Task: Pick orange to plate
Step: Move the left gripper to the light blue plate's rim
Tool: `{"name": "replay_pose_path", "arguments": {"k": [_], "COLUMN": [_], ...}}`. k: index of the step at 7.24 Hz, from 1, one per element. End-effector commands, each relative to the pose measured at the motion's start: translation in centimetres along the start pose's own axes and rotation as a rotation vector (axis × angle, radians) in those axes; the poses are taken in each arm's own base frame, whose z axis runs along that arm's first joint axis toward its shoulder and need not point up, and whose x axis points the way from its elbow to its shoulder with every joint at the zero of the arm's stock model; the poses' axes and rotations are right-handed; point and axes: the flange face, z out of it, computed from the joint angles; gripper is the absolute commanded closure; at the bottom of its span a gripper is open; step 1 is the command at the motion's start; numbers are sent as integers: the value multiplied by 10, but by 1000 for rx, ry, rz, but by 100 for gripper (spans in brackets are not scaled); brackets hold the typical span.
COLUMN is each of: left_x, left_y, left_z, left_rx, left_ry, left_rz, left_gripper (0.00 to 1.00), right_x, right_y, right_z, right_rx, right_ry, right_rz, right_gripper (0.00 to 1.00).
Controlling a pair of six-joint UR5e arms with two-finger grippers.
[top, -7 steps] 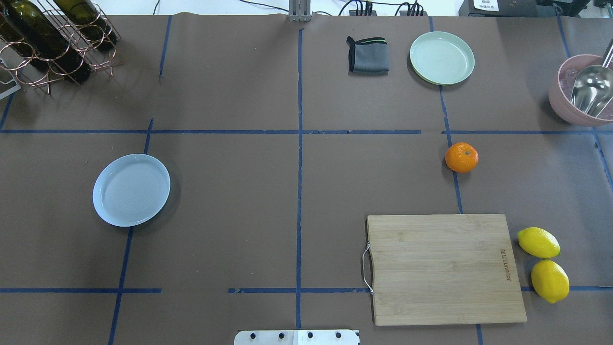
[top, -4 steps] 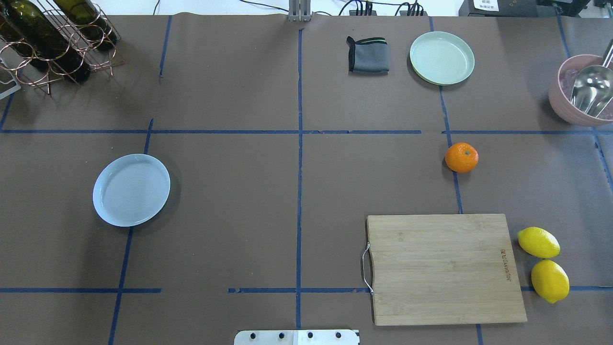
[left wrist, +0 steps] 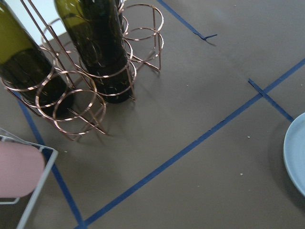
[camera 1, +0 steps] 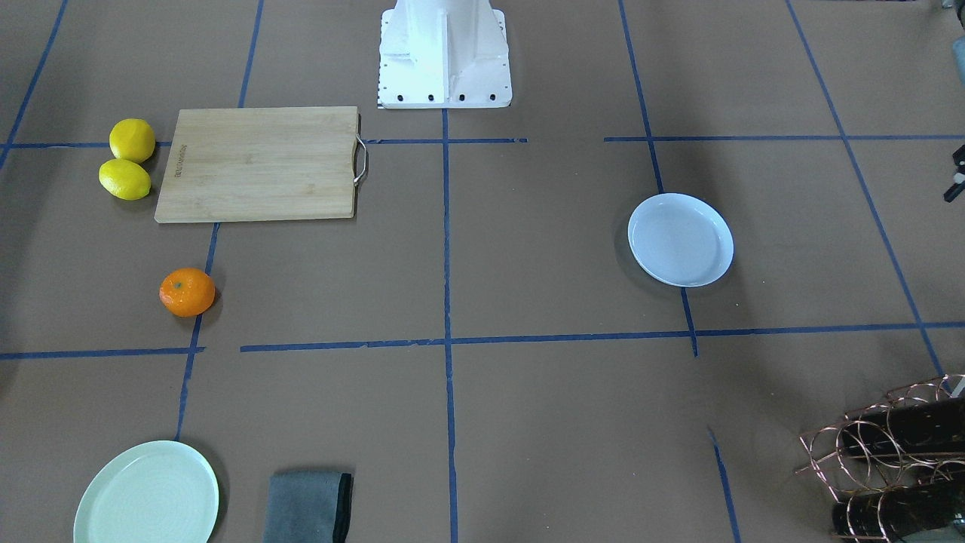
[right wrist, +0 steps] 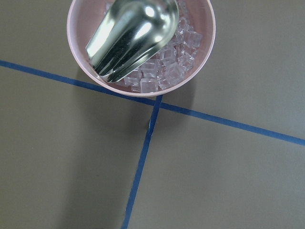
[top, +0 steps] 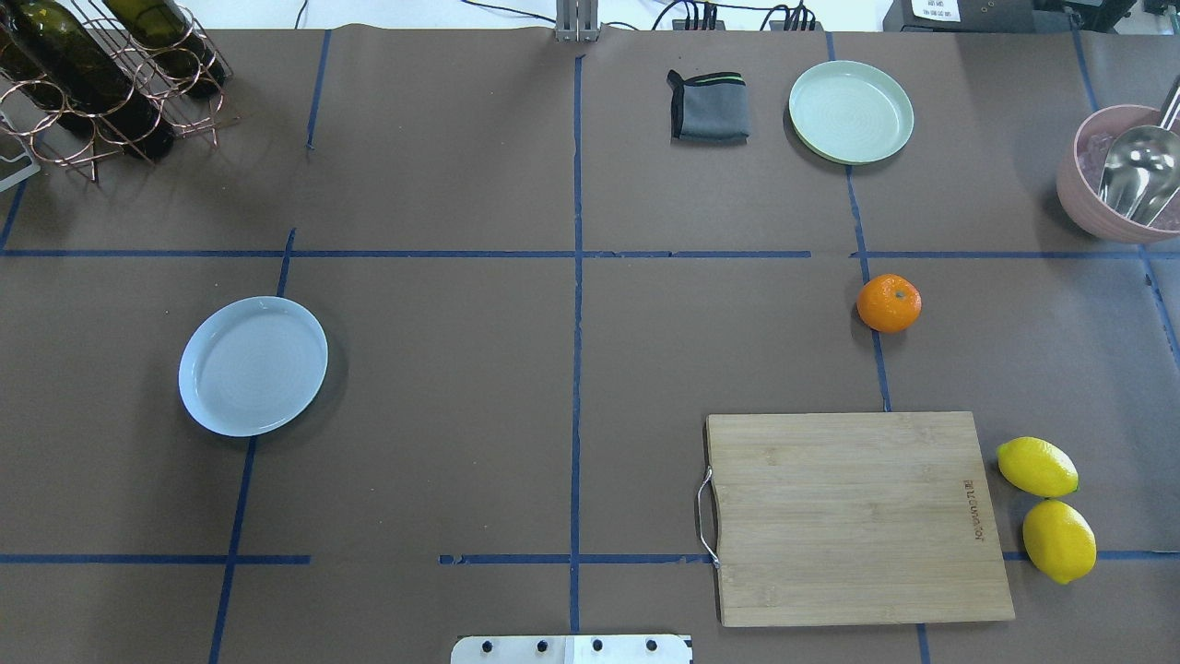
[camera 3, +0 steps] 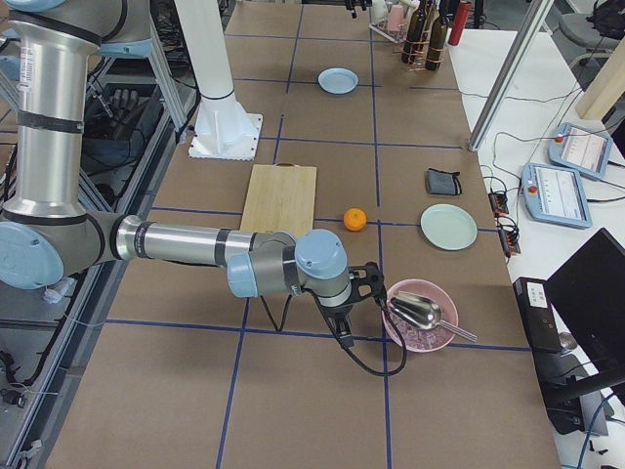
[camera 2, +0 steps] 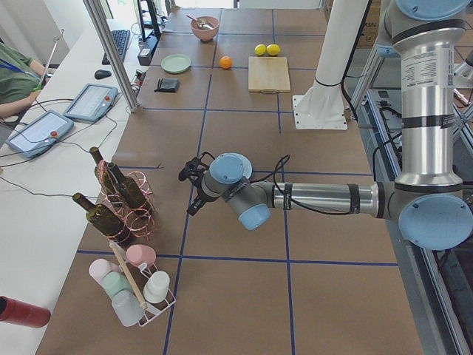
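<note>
The orange (top: 889, 303) sits alone on the brown table, right of centre, also seen in the front-facing view (camera 1: 187, 292). The bluish-white plate (top: 253, 365) lies empty far to the left, and its rim (left wrist: 298, 157) shows at the edge of the left wrist view. My left gripper (camera 2: 191, 177) hovers between the plate and the wine rack; it is open. My right gripper (camera 3: 363, 283) hangs beside the pink bowl, past the orange (camera 3: 354, 219); it is open too.
A bamboo cutting board (top: 857, 516) lies near the base, with two lemons (top: 1037, 467) to its right. A pale green plate (top: 851, 112) and grey cloth (top: 708, 107) sit at the far edge. Pink ice bowl with a metal scoop (right wrist: 143, 43) far right; wine rack (top: 101, 74) far left.
</note>
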Motion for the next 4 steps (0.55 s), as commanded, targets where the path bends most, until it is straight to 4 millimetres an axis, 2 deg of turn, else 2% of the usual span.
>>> {"name": "replay_pose_path", "arguments": {"k": [1,2,3,4], "left_x": [76,102,125,140], "left_y": [19,31,43,48], "left_z": [66,90,108,119], "left_rx": [14,-3,-12,-24], "left_ry": [11,8,1,6], "left_rz": [-230,-332,-366,-391], "left_gripper": [20,37,39,39], "right_x": [1,1,1,1], "right_y": [1,2,2,2], "right_z": [1,1,1,1], "right_rx": [-1,-2,-2,-2], "right_ry": [1,0,-1,0], "right_rz": [2,3,3,3], "right_gripper": [0,0,0,0]}}
